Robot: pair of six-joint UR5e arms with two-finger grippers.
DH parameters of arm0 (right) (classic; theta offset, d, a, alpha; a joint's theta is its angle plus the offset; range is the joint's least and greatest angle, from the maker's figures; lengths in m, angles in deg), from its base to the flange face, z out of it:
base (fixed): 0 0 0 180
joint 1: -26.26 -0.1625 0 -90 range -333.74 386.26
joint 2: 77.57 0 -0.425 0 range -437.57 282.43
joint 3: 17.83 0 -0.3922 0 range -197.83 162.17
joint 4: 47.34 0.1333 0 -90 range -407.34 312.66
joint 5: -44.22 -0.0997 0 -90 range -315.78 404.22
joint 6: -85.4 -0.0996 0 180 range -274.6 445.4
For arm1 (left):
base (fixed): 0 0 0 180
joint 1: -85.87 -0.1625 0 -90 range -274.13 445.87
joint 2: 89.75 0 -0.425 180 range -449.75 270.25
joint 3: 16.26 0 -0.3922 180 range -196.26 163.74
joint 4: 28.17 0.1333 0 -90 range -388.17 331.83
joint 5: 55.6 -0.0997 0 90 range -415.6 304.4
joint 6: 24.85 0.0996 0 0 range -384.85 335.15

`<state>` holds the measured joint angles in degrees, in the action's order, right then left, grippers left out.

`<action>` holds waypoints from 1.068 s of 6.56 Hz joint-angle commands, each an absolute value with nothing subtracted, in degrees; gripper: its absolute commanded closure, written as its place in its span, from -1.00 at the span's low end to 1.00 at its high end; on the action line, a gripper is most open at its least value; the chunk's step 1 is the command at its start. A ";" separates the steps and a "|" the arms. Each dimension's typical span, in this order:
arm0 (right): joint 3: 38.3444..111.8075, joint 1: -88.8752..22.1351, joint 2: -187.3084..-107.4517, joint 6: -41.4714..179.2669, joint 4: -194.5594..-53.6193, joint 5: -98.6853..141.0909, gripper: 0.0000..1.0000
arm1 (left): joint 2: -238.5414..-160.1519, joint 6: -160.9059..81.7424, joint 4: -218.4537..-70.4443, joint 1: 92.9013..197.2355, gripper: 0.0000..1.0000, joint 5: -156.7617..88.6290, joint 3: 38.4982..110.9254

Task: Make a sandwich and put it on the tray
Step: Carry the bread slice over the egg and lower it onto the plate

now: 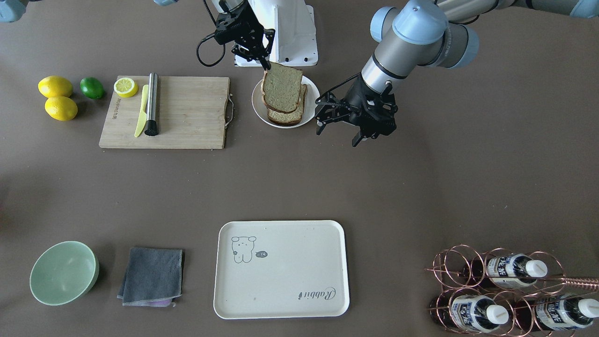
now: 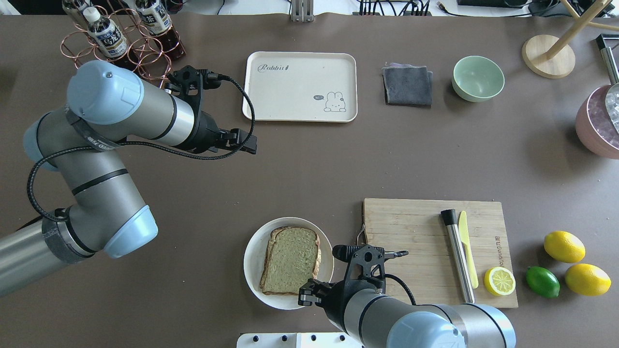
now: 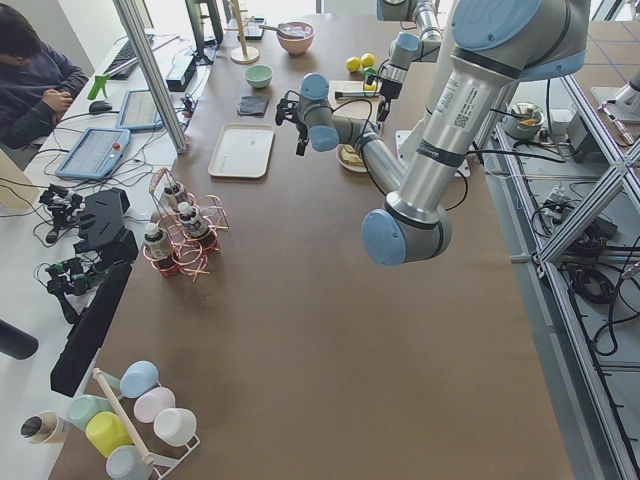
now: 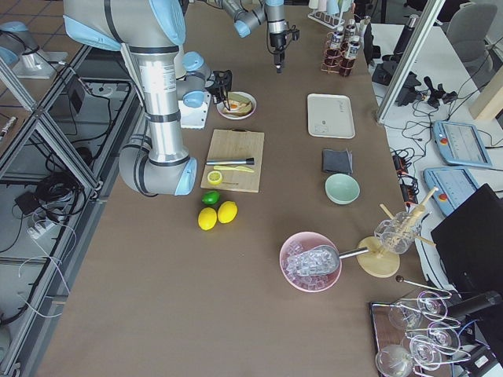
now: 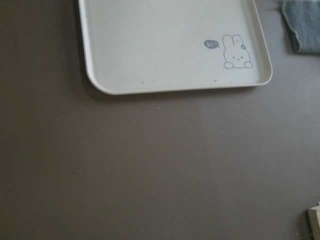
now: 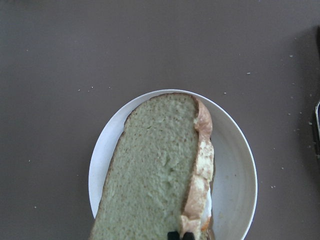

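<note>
The sandwich is on a round white plate [image 1: 260,108]. My right gripper [image 1: 267,64] is shut on the rear edge of the top bread slice [image 1: 282,87] and holds it tilted over the lower slice [image 1: 286,115]. In the right wrist view the held slice [image 6: 152,170] fills the middle, with the white egg [image 6: 204,167] showing along its right edge. My left gripper [image 1: 338,133] is open and empty, just beside the plate. The cream tray [image 1: 281,269] lies empty at the table's far side. It also shows in the left wrist view [image 5: 170,45] and the overhead view [image 2: 300,87].
A wooden cutting board [image 1: 187,117] next to the plate holds a yellow knife, a steel rod and a lemon half. Two lemons [image 1: 56,86] and a lime lie beyond it. A green bowl [image 1: 63,271], a grey cloth [image 1: 152,276] and a copper bottle rack [image 1: 505,290] flank the tray.
</note>
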<state>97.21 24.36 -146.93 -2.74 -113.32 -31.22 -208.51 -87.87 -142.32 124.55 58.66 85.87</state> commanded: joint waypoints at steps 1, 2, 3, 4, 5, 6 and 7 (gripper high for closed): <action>94.42 24.42 -143.95 -2.23 -112.91 -30.49 1.00 | -208.67 -87.87 -142.25 124.54 -0.99 58.66 85.78; 93.71 24.24 -143.67 -2.05 -112.91 -30.48 1.00 | -208.84 -87.87 -142.25 124.63 -0.99 58.66 85.78; 92.74 24.15 -143.58 -2.05 -112.82 -30.48 1.00 | -208.84 -87.87 -142.25 124.63 -0.99 58.66 85.78; 92.39 23.98 -143.67 -1.97 -112.82 -30.48 1.00 | -208.93 -87.87 -142.25 124.63 -0.99 58.66 85.78; 92.38 23.80 -143.93 -2.05 -112.73 -30.57 1.00 | -208.93 -87.87 -142.25 124.63 -0.99 58.66 85.70; 92.47 23.71 -144.02 -2.05 -112.73 -30.57 0.86 | -208.93 -87.87 -142.25 124.63 -0.99 58.66 85.70; 92.38 23.36 -144.19 -2.05 -112.82 -30.57 -0.51 | -209.02 -87.87 -142.25 124.63 -0.99 58.66 85.70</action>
<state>92.44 23.66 -144.02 -2.05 -112.76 -30.56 -208.96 -87.87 -142.25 124.63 58.66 85.71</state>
